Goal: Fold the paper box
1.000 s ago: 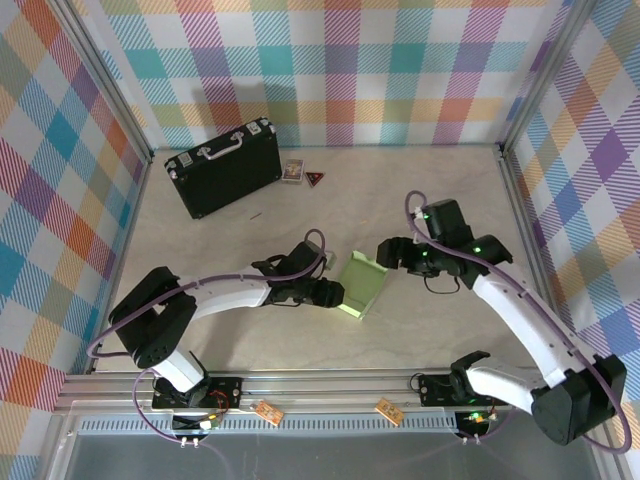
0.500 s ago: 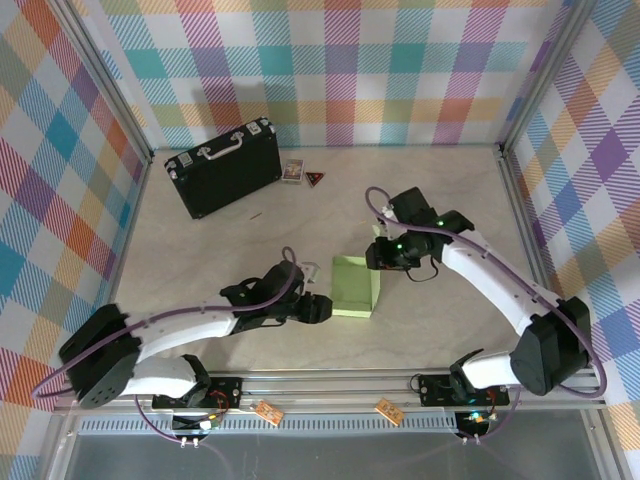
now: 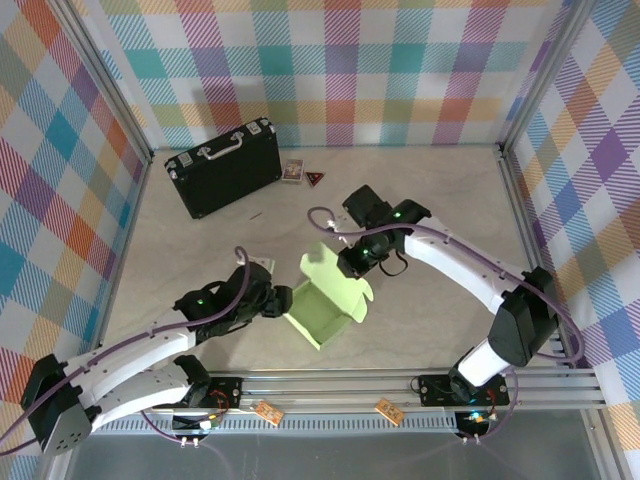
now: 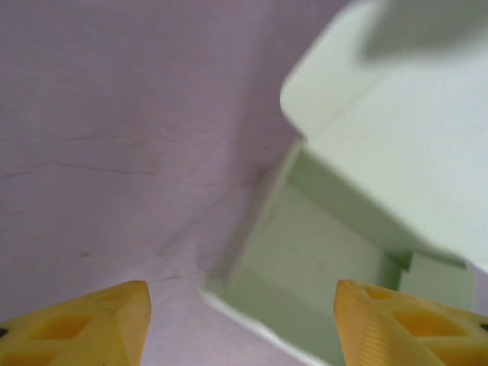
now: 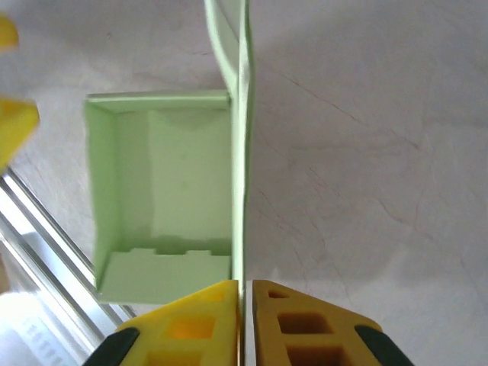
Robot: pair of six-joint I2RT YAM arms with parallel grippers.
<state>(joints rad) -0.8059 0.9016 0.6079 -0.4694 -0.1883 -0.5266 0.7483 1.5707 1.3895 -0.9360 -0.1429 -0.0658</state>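
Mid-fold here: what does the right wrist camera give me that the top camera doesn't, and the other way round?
Right wrist: a close look at the right gripper, its jaws pinched shut on the thin raised lid panel of the paper box, seen edge-on, with the inside of the tray in plain sight.
Top: the left gripper, open and close to the box's left side, and the black briefcase at the far left.
Both: the open light-green box with the right gripper at its lid.
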